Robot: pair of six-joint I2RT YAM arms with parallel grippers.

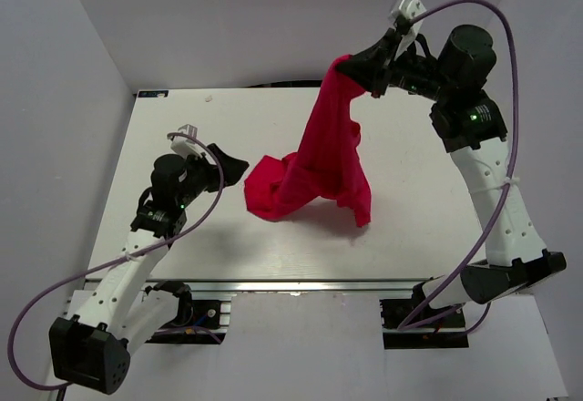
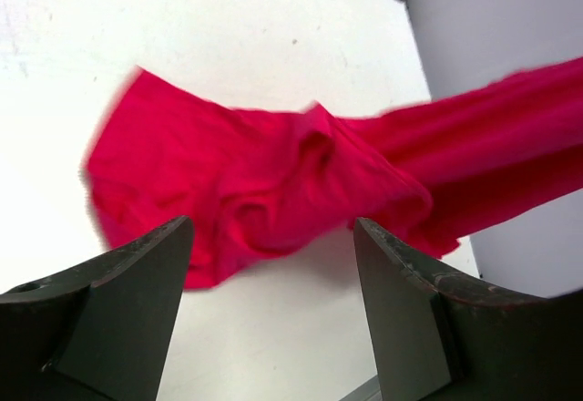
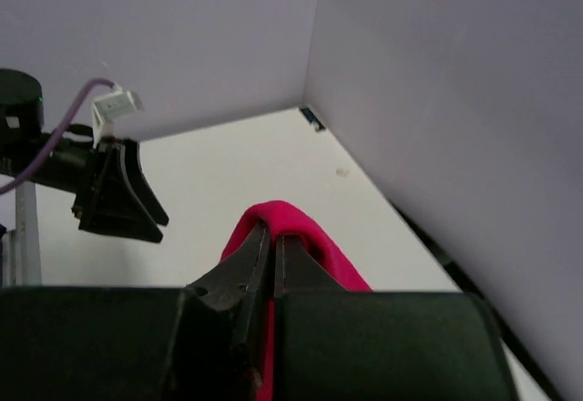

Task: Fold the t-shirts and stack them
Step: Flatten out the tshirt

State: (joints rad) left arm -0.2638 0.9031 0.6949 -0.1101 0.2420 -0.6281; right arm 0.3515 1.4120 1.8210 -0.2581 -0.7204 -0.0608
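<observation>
The red t-shirt [image 1: 314,159] hangs in a long strip from my right gripper [image 1: 352,66], which is raised over the back right of the table. Its lower part lies bunched on the white table [image 1: 410,228]. The right wrist view shows the right gripper [image 3: 271,234] shut on a fold of the t-shirt [image 3: 305,226]. My left gripper [image 1: 234,166] is held well above the table, just left of the bunched end, and is open. In the left wrist view its fingers [image 2: 137,282] stand wide apart, with the crumpled t-shirt [image 2: 273,178] just beyond the left gripper [image 2: 273,230] and only bare table between the jaws.
Grey walls close in the table at the back and on both sides. An aluminium rail [image 1: 301,284] runs along the near edge between the arm bases. A small dark fitting [image 3: 312,118] sits at the back corner. The left gripper [image 3: 118,202] shows in the right wrist view.
</observation>
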